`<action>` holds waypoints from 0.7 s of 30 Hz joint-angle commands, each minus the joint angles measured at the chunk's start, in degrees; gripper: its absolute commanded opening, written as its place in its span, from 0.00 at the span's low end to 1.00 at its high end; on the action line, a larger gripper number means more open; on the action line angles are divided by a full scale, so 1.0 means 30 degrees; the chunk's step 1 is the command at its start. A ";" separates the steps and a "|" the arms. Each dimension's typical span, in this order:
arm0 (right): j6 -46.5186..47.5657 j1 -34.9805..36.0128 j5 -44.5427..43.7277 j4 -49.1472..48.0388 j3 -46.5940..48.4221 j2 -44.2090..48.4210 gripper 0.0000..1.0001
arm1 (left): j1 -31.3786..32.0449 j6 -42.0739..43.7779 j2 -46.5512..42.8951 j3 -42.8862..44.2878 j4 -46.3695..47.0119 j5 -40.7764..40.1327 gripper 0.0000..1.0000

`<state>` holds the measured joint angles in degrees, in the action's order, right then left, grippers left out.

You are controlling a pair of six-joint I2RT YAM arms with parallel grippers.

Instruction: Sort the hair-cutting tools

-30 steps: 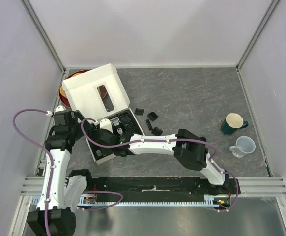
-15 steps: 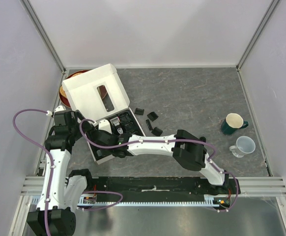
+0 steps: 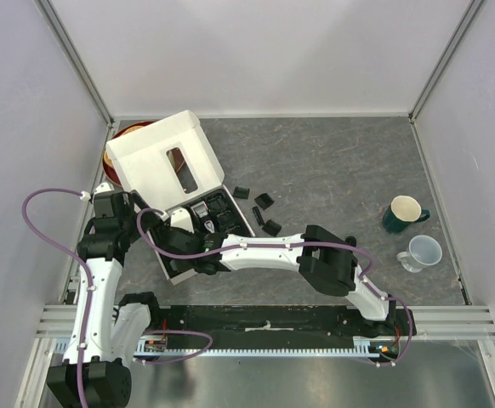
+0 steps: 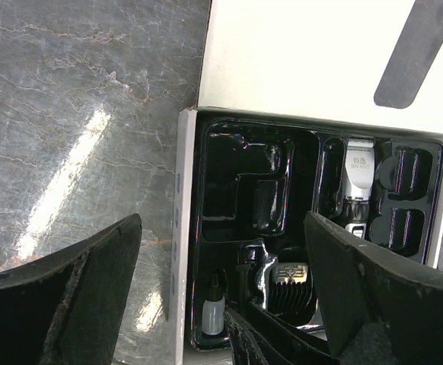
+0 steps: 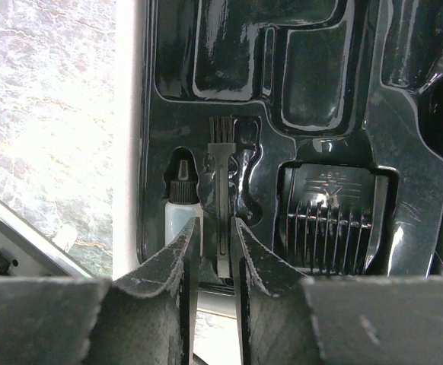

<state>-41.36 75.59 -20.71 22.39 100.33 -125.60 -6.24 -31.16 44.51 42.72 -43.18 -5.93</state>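
Note:
The white box (image 3: pixel 158 157) lies open with its black tray (image 5: pixel 229 61). The small brush (image 5: pixel 220 205) lies in its narrow tray slot. My right gripper (image 5: pixel 216 224) hovers over the brush handle, its fingers slightly open on either side, with thin gaps showing. One comb guard (image 5: pixel 332 220) sits in the pocket to the right. The clipper (image 4: pixel 358 179) rests in its slot. My left gripper (image 4: pixel 223 224) hangs wide open above the tray's near end and holds nothing. Several loose comb guards (image 3: pixel 264 201) lie on the table right of the box.
A small clear oil bottle (image 5: pixel 181 209) sits left of the brush. A green mug (image 3: pixel 405 212) and a clear cup (image 3: pixel 423 252) stand at the right. A red bowl (image 3: pixel 120 140) peeks out behind the box lid. Walls enclose the table.
The right gripper's fingers have parted from shut to slightly open over the brush. The right wrist stayed in place over the tray. The left arm has stayed put.

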 commanded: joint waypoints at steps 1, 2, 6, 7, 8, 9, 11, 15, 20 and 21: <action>0.0164 0.0027 -0.1241 0.0856 0.0393 0.0968 0.30 | -0.0058 -0.0308 -0.0130 0.0204 0.0330 -0.0160 0.93; 0.0281 0.0027 -0.1328 0.0885 0.0393 0.1027 0.31 | -0.0030 -0.0308 -0.0130 0.0204 0.0330 -0.0132 0.93; 0.0575 0.0086 -0.2060 0.0944 0.0422 0.1465 0.33 | -0.0029 -0.0337 -0.0130 0.0204 0.0301 -0.0131 0.93; 0.0691 0.0173 -0.2265 0.0944 0.0422 0.1554 0.33 | -0.0029 -0.0337 -0.0130 0.0204 0.0301 -0.0131 0.93; 0.0750 0.0232 -0.2412 0.1002 0.0422 0.1612 0.33 | 0.0000 -0.0308 -0.0130 0.0204 0.0301 -0.0160 0.93; 0.0925 0.0232 -0.2558 0.1003 0.0451 0.1758 0.33 | -0.0029 -0.0337 -0.0130 0.0204 0.0330 -0.0132 0.93; 0.1131 0.0378 -0.3027 0.1003 0.0481 0.1847 0.33 | -0.0029 -0.0337 -0.0130 0.0204 0.0301 -0.0161 0.93; 0.1716 0.0408 -0.3322 0.1002 0.0627 0.1761 0.33 | -0.0058 -0.0308 -0.0130 0.0204 0.0301 -0.0161 0.93; 0.2625 0.0408 -0.2796 0.0886 0.1125 0.1262 0.28 | -0.0029 -0.0308 -0.0101 0.0204 0.0301 -0.0161 0.93; 0.2742 0.0408 -0.2620 0.0856 0.1184 0.1116 0.24 | -0.0029 -0.0308 -0.0101 0.0204 0.0330 -0.0190 0.93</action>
<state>-35.92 76.40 -28.38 24.99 100.60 -122.63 -6.24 -31.16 44.51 42.72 -43.18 -5.93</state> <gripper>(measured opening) 0.282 0.938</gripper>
